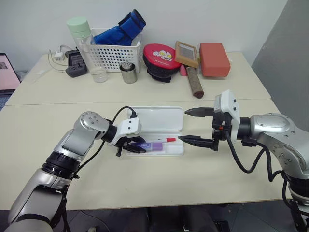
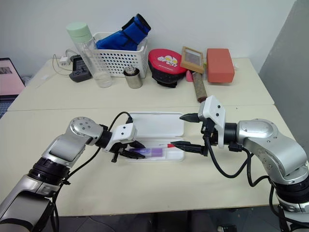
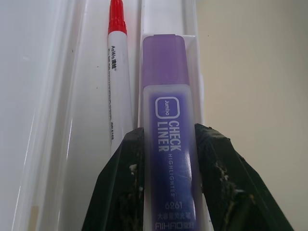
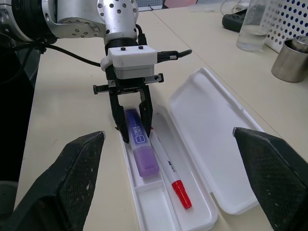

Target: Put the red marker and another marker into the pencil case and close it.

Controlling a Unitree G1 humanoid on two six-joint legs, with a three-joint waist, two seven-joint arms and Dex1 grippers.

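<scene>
A: Start with the table (image 1: 145, 174) and work down. Where does the job stand?

B: The pencil case (image 1: 159, 118) lies open in the middle of the table, its lid flat on the far side of the tray. The red marker (image 4: 168, 166) is already in the tray, lying along the divider. The purple highlighter (image 4: 139, 144) sits in the tray's near lane, right beside the red marker, so I judge the second marker is just being set down.

A: And the arms?

B: The left arm reaches in from the case's left end, its wrist bent down so that the left gripper (image 4: 131, 126) points into the tray. Its fingers (image 3: 219, 159) sit against both sides of the highlighter's barrel, closed to about that width; whether they are pressing or just letting go, I cannot tell.

A: The other one?

B: The right gripper (image 1: 194, 125) hovers off the case's right end, jaws spread wide and holding nothing, one finger level with the lid edge and one near the tray's corner.

A: So what comes next?

B: Probably the left fingers must part and lift clear of the tray without dragging the highlighter. Then the lid has to be swung over from the far side and pressed shut, with both markers lying flat below the rim.
</scene>
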